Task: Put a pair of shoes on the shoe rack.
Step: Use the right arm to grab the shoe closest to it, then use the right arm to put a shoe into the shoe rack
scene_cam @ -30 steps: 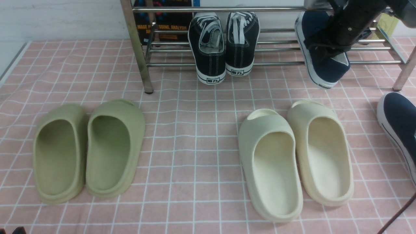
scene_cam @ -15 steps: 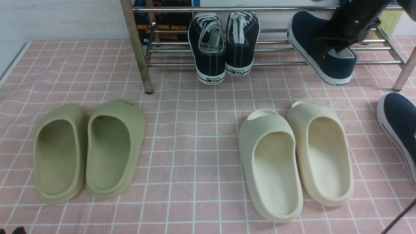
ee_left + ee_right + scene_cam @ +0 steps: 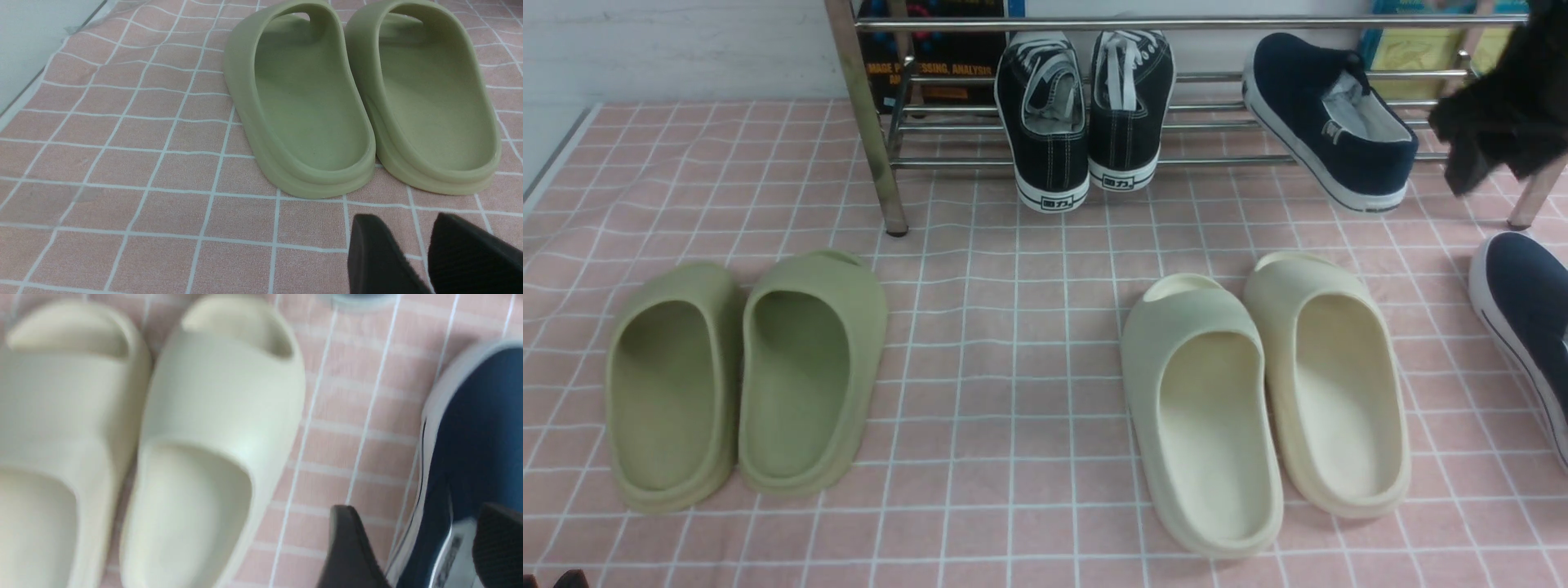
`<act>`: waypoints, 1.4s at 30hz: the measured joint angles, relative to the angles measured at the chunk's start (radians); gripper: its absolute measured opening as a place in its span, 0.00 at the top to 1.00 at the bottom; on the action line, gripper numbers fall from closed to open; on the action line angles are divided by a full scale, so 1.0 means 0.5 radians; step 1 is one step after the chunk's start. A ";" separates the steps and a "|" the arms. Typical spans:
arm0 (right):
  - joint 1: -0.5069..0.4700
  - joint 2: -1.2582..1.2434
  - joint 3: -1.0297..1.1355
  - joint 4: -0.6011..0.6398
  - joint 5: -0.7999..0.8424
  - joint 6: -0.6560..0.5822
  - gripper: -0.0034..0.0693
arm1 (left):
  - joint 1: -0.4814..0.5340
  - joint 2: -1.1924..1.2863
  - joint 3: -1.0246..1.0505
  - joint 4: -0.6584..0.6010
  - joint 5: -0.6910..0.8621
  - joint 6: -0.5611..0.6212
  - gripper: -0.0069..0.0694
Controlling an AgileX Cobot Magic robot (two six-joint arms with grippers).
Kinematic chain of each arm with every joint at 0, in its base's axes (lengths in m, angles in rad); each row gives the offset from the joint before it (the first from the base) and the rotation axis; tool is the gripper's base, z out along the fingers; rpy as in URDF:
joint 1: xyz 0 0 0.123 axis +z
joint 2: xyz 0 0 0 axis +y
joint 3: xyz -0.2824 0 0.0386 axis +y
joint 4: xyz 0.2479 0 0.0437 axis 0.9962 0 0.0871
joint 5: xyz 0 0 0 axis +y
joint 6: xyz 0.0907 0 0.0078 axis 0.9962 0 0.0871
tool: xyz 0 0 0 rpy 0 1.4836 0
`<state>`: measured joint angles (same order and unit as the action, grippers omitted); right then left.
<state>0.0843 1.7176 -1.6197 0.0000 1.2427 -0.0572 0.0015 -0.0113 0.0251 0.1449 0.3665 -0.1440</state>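
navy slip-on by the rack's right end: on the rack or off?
On: the navy slip-on leans across the rack's lower bars, heel overhanging the front.

Bright, even light here, soft glints along the steel rack [image 3: 1192, 24], and the right wrist view is smeared with blur!

Landmark: shoe rack [image 3: 1192, 23]
On rack: one slip-on [image 3: 1327, 122], sneakers [image 3: 1083, 118]
Before rack: slides [image 3: 1262, 400] are lying, clogs [image 3: 747, 380] are sitting
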 joint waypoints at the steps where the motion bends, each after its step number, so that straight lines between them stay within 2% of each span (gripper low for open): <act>1: 0.000 -0.016 0.000 0.000 0.000 0.006 0.40 | 0.000 0.000 0.000 0.000 0.000 0.000 0.60; 3: -0.083 -0.221 0.472 -0.044 -0.061 0.087 0.41 | 0.000 0.000 0.000 0.000 0.000 0.000 0.60; 10: -0.359 -0.349 1.043 -0.072 -0.430 0.179 0.41 | 0.000 0.000 0.000 0.000 0.000 0.000 0.60; 13: -0.417 -0.280 1.114 -0.080 -0.562 0.175 0.41 | 0.000 0.000 0.000 0.000 0.000 0.000 0.60; 20: -0.422 -0.083 1.117 -0.117 -0.843 0.149 0.43 | 0.000 0.000 0.000 0.000 0.000 0.000 0.60; 24: -0.422 0.009 1.117 -0.119 -0.922 0.145 0.57 | 0.000 0.000 0.000 0.000 0.000 0.000 0.60; 26: -0.422 0.007 1.113 -0.121 -0.920 0.143 0.79 | 0.000 0.000 0.000 0.000 0.000 0.000 0.60; 27: -0.422 -0.005 1.107 -0.121 -0.908 0.142 0.86 | 0.000 0.000 0.000 0.000 0.000 0.000 0.60; 29: -0.422 -0.031 1.092 -0.121 -0.887 0.140 0.92 | 0.000 0.000 0.000 0.000 0.000 0.000 0.60; 33: -0.422 -0.211 0.988 -0.048 -0.688 0.114 0.94 | 0.000 0.000 0.000 0.000 0.000 0.000 0.60; 42: -0.422 -0.305 0.702 0.177 -0.537 -0.081 0.94 | 0.000 0.000 0.000 0.000 0.000 0.000 0.60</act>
<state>-0.1266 1.5649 -1.2686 0.0885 0.9743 -0.0977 0.0015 -0.0113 0.0251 0.1449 0.3665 -0.1440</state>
